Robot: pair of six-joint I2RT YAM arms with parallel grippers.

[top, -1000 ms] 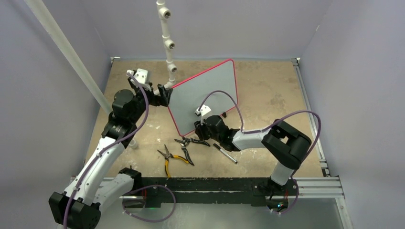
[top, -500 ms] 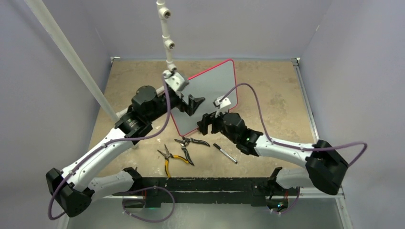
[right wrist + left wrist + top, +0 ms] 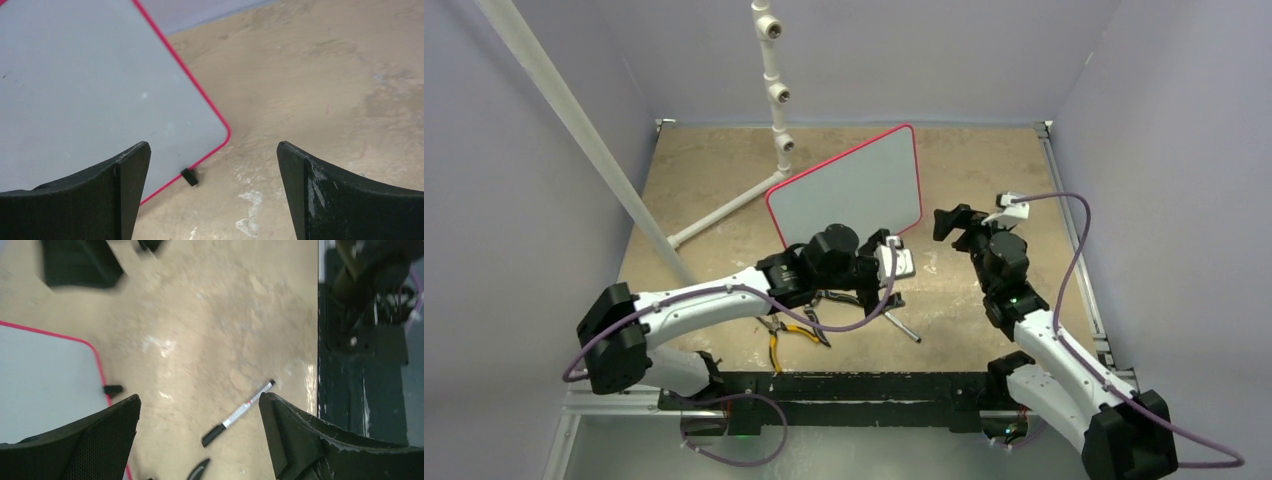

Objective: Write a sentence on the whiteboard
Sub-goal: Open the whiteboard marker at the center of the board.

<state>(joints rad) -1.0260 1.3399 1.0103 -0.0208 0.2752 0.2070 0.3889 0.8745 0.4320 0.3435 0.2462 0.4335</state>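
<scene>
Both my grippers gape wide, gripping nothing.
From above, the whiteboard (image 3: 849,190) sits skewed on the table (image 3: 994,170); my left gripper (image 3: 892,270) hangs by its near right corner, above the marker (image 3: 902,327), and my right gripper (image 3: 946,222) is just off its right edge. My left wrist view shows spread fingers framing the marker. My right wrist view shows them framing the board's corner and a black foot (image 3: 189,176).

A small rectangular grey-white whiteboard (image 3: 849,190) (image 3: 75,90) with rounded corners and a thin red-pink frame is set on the tan table (image 3: 984,170), at its far middle, turned askew. A small black foot (image 3: 189,176) is seen under its near right corner.
</scene>
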